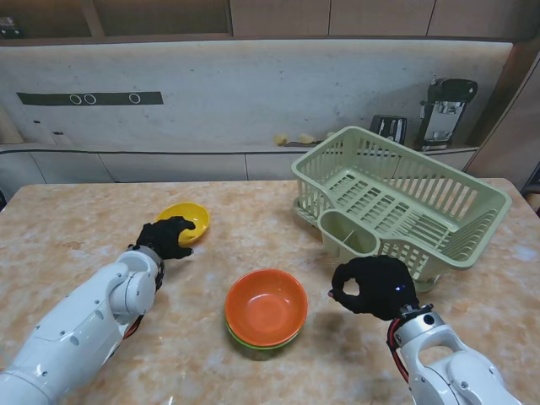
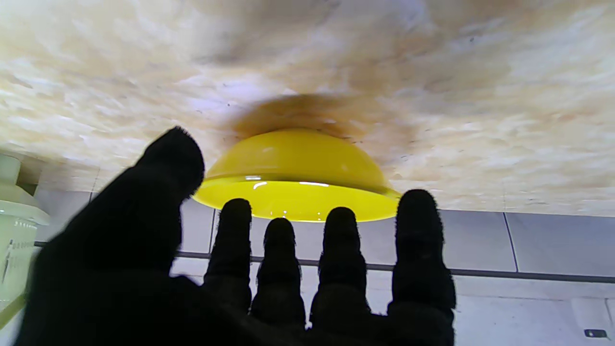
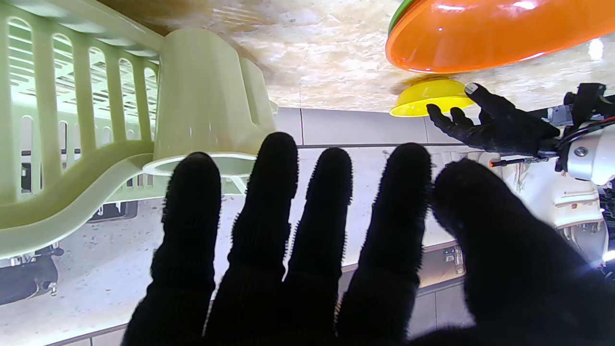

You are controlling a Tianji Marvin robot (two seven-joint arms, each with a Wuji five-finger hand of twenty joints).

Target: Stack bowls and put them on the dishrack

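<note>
A yellow bowl (image 1: 187, 219) (image 2: 295, 175) (image 3: 430, 96) stands on the marble table at the left. My left hand (image 1: 167, 237) (image 2: 240, 269) (image 3: 485, 126) is open just nearer to me than the bowl, fingers spread toward its rim and not touching it. An orange bowl (image 1: 267, 305) (image 3: 480, 33) sits nested in a green bowl (image 1: 253, 344) at the table's middle. My right hand (image 1: 373, 287) (image 3: 312, 250) hovers partly closed to the right of that stack, holding nothing. The pale green dishrack (image 1: 405, 201) (image 3: 72, 144) stands at the right rear.
The rack's cutlery cup (image 1: 350, 234) (image 3: 206, 105) juts out just beyond my right hand. On the back counter are a black toaster (image 1: 388, 128) and a coffee machine (image 1: 445, 110). Marble table top (image 1: 76, 219) surrounds the bowls.
</note>
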